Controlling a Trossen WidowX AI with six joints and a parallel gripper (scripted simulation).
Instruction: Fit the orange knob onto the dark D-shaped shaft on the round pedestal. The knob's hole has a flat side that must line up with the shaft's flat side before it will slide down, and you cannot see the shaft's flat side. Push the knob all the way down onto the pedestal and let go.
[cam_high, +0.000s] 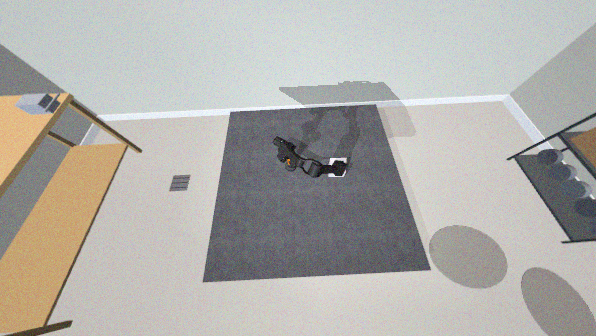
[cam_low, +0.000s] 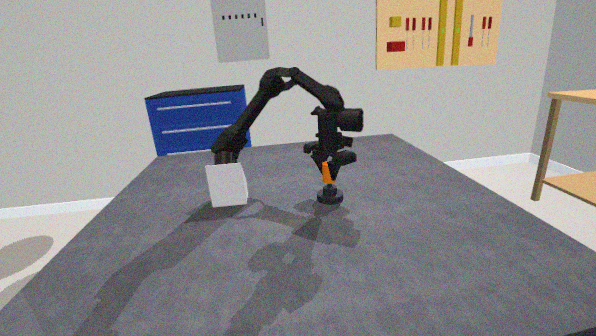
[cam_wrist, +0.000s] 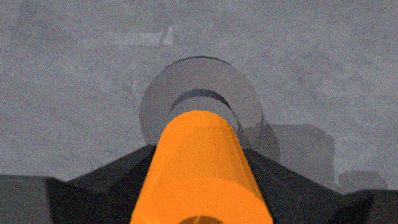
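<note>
The orange knob (cam_high: 288, 161) (cam_low: 327, 171) (cam_wrist: 199, 165) is upright, its narrower end up in the exterior view. My gripper (cam_low: 329, 175) (cam_wrist: 199, 155) is shut on it, one finger on each side in the wrist view, and points down. The round dark pedestal (cam_low: 322, 197) (cam_wrist: 154, 102) stands under the knob. Its raised middle (cam_low: 329, 191) (cam_wrist: 200, 103) shows just beyond the knob's lower end in the wrist view. The knob's lower end is close above this raised middle. The shaft's flat side and the knob's hole underneath are hidden, and whether the shaft is inside the hole cannot be told.
The dark table top (cam_high: 310, 225) (cam_low: 425, 240) carries the pedestal and the arm's white base block (cam_low: 227, 185) (cam_high: 337, 174), left of the pedestal in the exterior view. The arm arches between them. A blue cabinet (cam_low: 200, 117) and a wooden bench (cam_low: 545, 145) stand beyond the table.
</note>
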